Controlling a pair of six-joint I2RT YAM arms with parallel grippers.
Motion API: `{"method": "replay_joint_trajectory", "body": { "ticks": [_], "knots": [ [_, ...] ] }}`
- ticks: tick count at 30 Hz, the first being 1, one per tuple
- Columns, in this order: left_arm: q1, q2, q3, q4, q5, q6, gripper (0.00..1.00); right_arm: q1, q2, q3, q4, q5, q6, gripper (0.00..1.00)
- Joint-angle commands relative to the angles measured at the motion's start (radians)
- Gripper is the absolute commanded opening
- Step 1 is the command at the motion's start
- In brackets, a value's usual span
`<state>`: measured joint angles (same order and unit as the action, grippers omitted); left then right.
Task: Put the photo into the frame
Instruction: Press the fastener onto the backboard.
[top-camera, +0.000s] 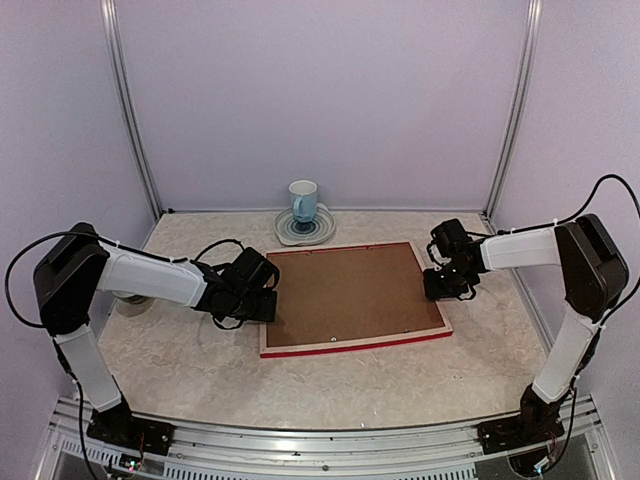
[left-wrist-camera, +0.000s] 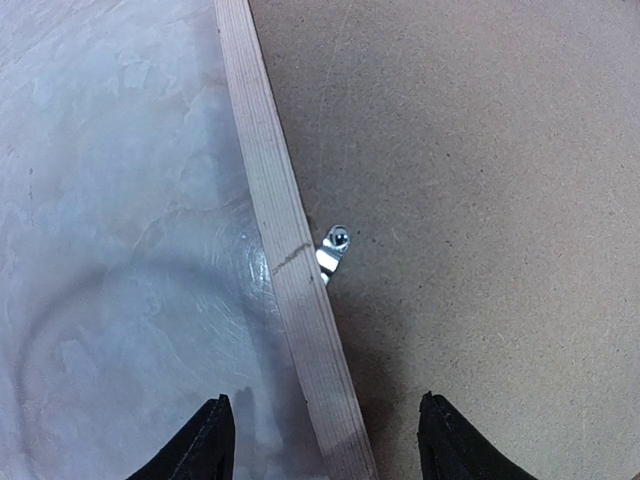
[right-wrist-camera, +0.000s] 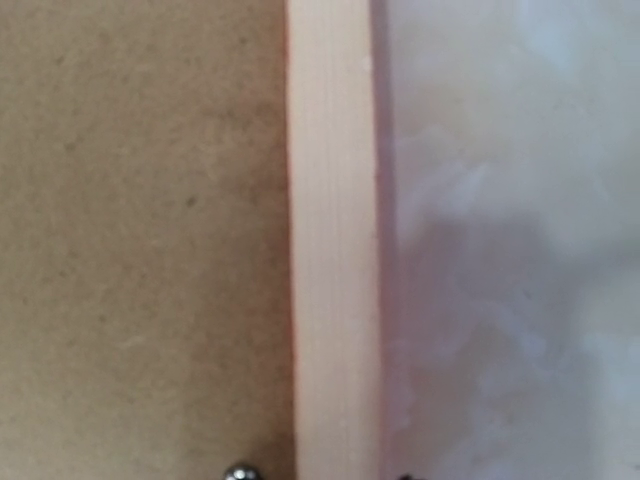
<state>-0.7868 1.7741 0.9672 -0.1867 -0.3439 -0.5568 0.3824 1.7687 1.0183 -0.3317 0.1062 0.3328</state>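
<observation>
1. The frame (top-camera: 350, 344) lies face down on the counter (top-camera: 180, 360), with its pale wood reverse up and a red edge showing along the near side. Its long axis runs left to right across the top view, slightly skewed
2. A brown backing board (top-camera: 350, 290) fills the opening inside the rails. The photo shows in no view, so I cannot tell whether it lies under the board or somewhere else
3. The left end effector (left-wrist-camera: 328, 442) is at the frame's left short side with its jaws apart. Of its two black fingers (left-wrist-camera: 205, 445), one hangs over the counter and the other over the backing board, and the wooden rail runs between them. A small metal turn clip (left-wrist-camera: 335, 247) sits just ahead, at the rail's inner edge and lapping onto the board
4. The right end effector (top-camera: 442, 285) is at the frame's right short side. Its wrist view is pressed so close that only slivers of its tips show, one on each side of the rail, but it is not clamped on the rail, merely straddling it
5. The frame lies between the two arms, and each is about equally near its own short side. Each rail runs crosswise to the gap straddling it. As I judge it, the coming move turns on that: either a pinch on both short rails, or the left arm working the clip just ahead of it
</observation>
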Motion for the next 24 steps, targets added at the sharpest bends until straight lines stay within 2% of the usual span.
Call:
{"method": "replay_joint_trajectory", "body": {
  "ticks": [1,4,13,24],
  "knots": [
    [-0.002,0.013,0.005,0.012,0.000,0.000,0.63,0.003,-0.017,0.014,-0.055,0.012,-0.008,0.40],
    [-0.002,0.012,0.004,0.013,0.000,-0.001,0.63,0.003,-0.030,0.016,-0.051,-0.007,-0.006,0.45],
    [-0.002,0.013,0.001,0.016,0.002,-0.002,0.63,0.003,-0.027,0.022,-0.049,-0.024,-0.004,0.46],
    [-0.002,0.014,-0.001,0.019,0.005,-0.002,0.63,0.003,-0.004,0.016,-0.036,-0.025,-0.005,0.36]
  ]
}}
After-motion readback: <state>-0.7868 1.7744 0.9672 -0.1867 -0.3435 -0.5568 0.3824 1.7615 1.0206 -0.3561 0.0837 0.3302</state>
